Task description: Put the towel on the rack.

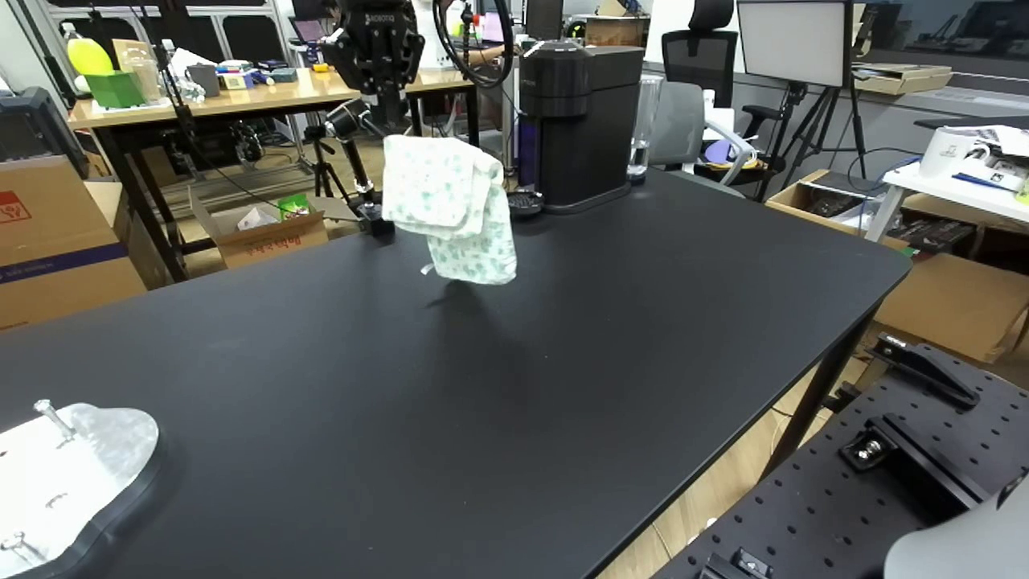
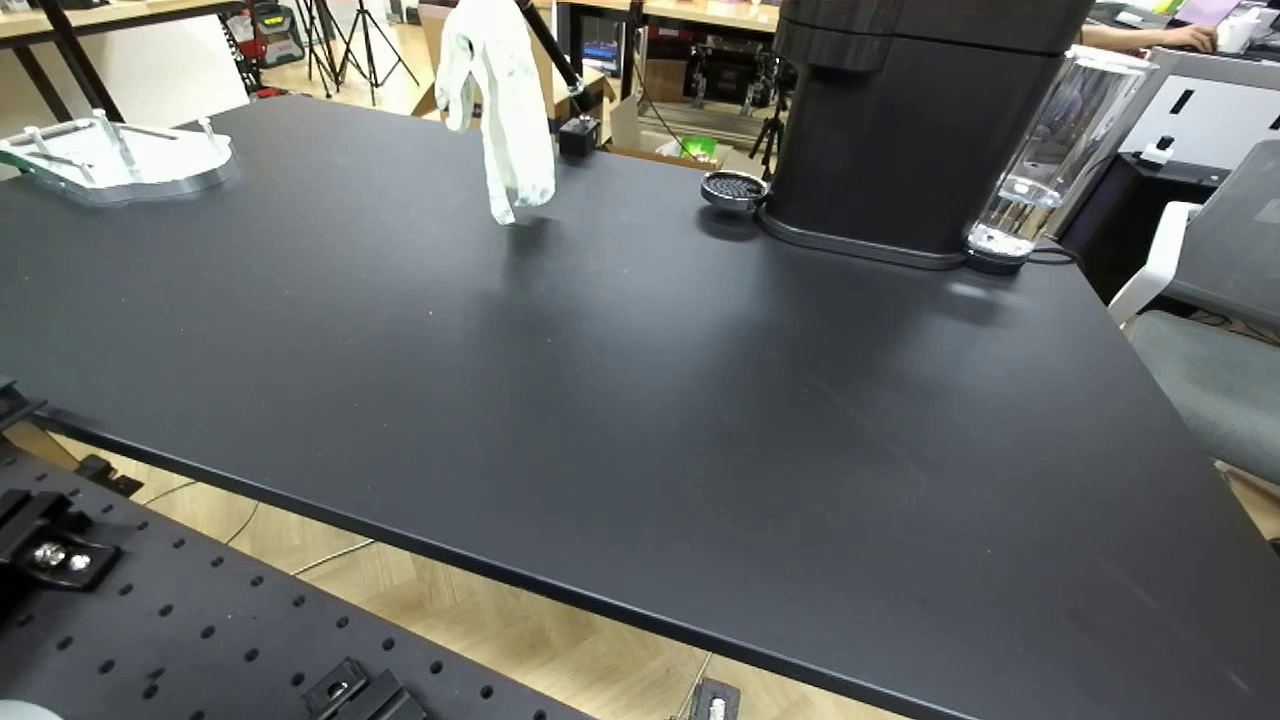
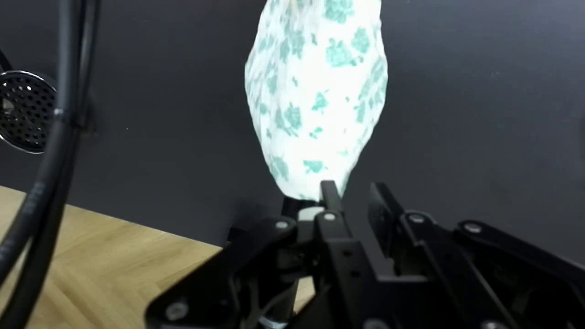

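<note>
The towel [image 1: 450, 193], white with a green pattern, hangs folded over above the black table, its lower end clear of the tabletop. It also shows in an exterior view [image 2: 512, 100] and in the wrist view [image 3: 320, 91]. A black jointed stand [image 1: 354, 165] at the table's edge appears to be the rack; its rod also shows in an exterior view [image 2: 552, 50]. The bar under the towel's fold is hidden. My gripper [image 3: 354, 186] has its fingers apart with nothing between them. The towel lies beside and beyond one finger. In an exterior view the gripper [image 1: 391, 112] is just above the towel.
A black coffee machine [image 1: 575, 129] stands beside the towel, with a round drip tray [image 2: 734, 190] at its foot and a clear tank [image 2: 1030, 170] behind. A white board with metal pegs [image 1: 96, 450] lies at another end of the table [image 1: 482, 402].
</note>
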`<state>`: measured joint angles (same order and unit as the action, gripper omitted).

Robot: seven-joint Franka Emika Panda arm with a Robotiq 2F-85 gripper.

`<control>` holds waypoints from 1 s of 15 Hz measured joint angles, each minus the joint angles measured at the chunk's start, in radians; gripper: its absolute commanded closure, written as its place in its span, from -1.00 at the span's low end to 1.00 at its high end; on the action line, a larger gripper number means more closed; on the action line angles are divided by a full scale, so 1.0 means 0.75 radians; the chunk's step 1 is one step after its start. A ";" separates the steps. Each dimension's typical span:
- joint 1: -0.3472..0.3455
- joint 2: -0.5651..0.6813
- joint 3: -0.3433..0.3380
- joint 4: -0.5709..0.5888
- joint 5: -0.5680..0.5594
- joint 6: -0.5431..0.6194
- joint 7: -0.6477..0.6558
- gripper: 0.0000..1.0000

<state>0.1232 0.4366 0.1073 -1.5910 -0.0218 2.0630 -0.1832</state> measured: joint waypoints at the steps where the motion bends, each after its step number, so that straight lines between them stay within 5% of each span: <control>1: 0.000 0.002 0.002 0.004 0.000 -0.006 -0.002 -0.22; 7: 0.000 0.005 0.005 0.012 0.002 -0.019 -0.006 -0.97; 15: -0.003 -0.079 0.018 -0.075 0.054 0.027 -0.007 -1.00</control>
<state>0.1208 0.3772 0.1207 -1.6472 0.0189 2.0832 -0.1888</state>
